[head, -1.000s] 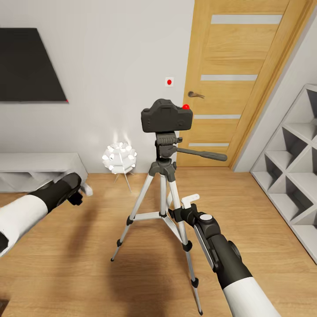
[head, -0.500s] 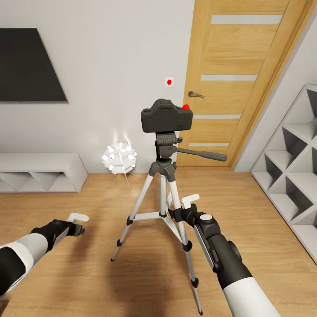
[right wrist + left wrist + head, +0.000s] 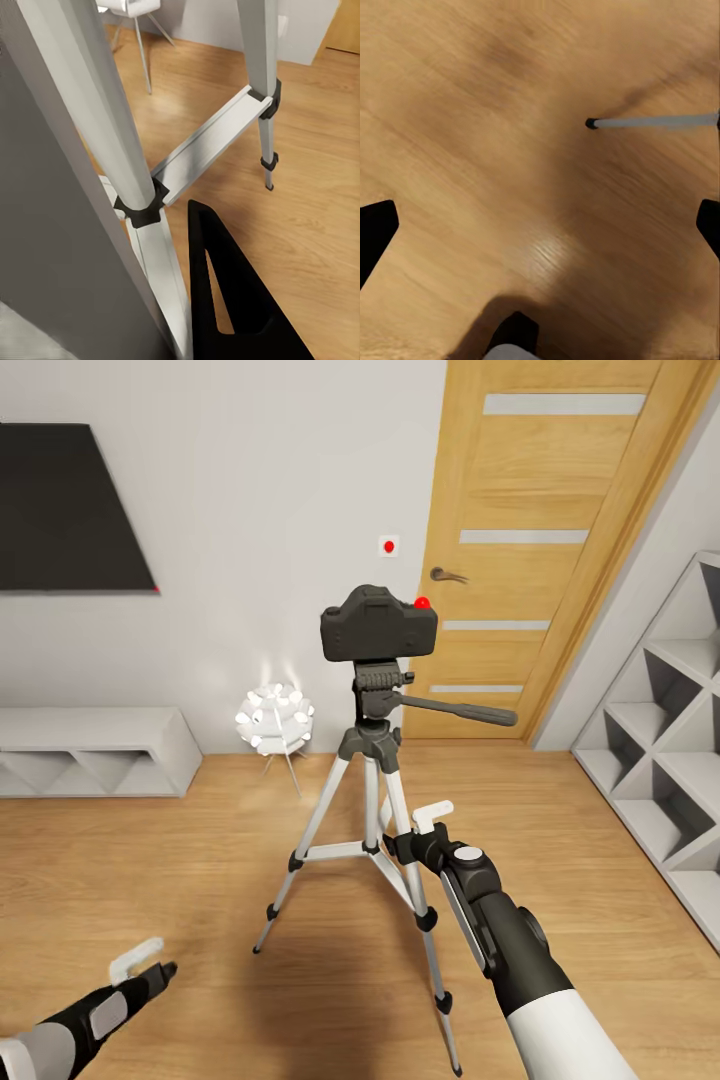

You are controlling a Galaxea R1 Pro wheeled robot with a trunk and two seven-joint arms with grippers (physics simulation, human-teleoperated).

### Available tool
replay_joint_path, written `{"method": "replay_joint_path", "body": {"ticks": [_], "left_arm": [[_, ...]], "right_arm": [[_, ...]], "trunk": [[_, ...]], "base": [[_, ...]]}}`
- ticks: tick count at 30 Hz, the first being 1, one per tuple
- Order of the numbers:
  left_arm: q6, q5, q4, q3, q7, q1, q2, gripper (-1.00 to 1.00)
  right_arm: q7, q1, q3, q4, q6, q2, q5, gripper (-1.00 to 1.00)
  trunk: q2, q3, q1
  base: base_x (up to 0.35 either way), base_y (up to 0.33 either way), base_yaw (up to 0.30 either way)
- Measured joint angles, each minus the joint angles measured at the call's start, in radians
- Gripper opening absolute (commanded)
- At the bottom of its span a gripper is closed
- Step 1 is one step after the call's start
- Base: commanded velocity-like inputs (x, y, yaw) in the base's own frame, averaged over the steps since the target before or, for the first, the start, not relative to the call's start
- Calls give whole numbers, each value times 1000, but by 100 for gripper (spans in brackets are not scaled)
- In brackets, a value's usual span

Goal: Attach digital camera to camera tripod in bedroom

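The digital camera, dark grey with a red button on top, sits on the pan head of the camera tripod. No gripper touches the camera. The tripod stands on the wood floor before the wooden door, its black handle pointing right. My right gripper is low beside the tripod's near leg, well below the camera, fingers almost closed. At the lower left, well above the floor, my left gripper is open and empty. A tripod foot lies ahead of it.
A white ball-shaped lamp stands on thin legs behind the tripod to the left. A low white bench runs along the left wall under a dark screen. White cube shelves fill the right side.
My left arm has drawn back towards me, to the lower left corner of the view, still well above the floor. The right arm, tripod and camera have stayed put.
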Motion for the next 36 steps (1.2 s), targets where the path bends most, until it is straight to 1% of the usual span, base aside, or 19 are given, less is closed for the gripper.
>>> {"method": "replay_joint_path", "body": {"ticks": [1, 2, 3, 5, 9, 16, 17, 20, 23, 24, 25, 29, 30, 33, 36], "left_arm": [[-2, 26, 0, 0, 0, 19, -2, 100], [-6, 68, -1, -1, 0, 51, -9, 100], [-8, 98, -1, -2, 0, 79, -23, 100], [-9, 117, 0, -1, 0, 102, -43, 100], [-10, 136, 1, -1, 9, 143, -82, 100], [-2, 142, 1, -3, 46, 176, -111, 100], [2, 142, 1, -5, 59, 181, -119, 100], [13, 137, 1, -8, 80, 189, -132, 100], [37, 114, 1, -10, 102, 200, -150, 100], [58, 85, 1, -11, 115, 207, -163, 100], [69, 66, 1, -11, 121, 210, -169, 100], [104, -25, 1, -12, 135, 221, -188, 100], [113, -70, 0, -12, 138, 226, -194, 100], [122, -126, 0, -12, 141, 232, -199, 100], [128, -164, 0, -12, 142, 237, -202, 100]], "right_arm": [[0, 0, 0, 0, 0, 0, 0, -100], [0, 0, 0, -1, 1, 0, 0, -100], [0, 0, 0, -1, 2, 0, 1, -100], [0, 0, 0, -2, 2, 0, 0, -100], [0, 0, 0, -3, 4, 0, 1, -100], [0, 0, 0, -3, 4, 0, 0, -100], [0, 0, 0, -2, 3, 0, 0, -100], [0, 0, 0, -1, 1, 0, 0, -100], [0, 0, 0, -1, 0, 0, 0, -100], [0, 0, 0, 0, 0, 0, -1, -100], [0, 0, 0, 0, 0, 0, -1, -100], [0, 0, 0, 1, 0, 0, -1, -100], [0, 0, 0, 1, 0, 0, -1, -100], [0, 0, 0, 0, -1, 0, -1, -100], [0, 0, -1, 1, -1, 0, -2, -100]], "trunk": [[0, 0, 0], [0, 0, 0], [0, 0, 0], [0, 0, 0], [0, 0, 0], [0, 0, 0], [0, 0, 0], [0, 0, 0], [0, 0, 0], [0, 0, 0], [0, 0, 0], [0, 0, 0], [0, 0, 0], [0, 0, 0], [0, 0, 0]], "base": [[0, 100, 0], [0, 64, 0], [0, 51, 0], [0, 37, 0], [0, 18, 0], [0, 5, 0], [0, 1, 0], [0, 0, 0], [0, 0, 0], [0, 0, 0], [0, 0, 0], [0, 0, 0], [0, 0, 0], [0, 0, 0], [0, 0, 0]]}}
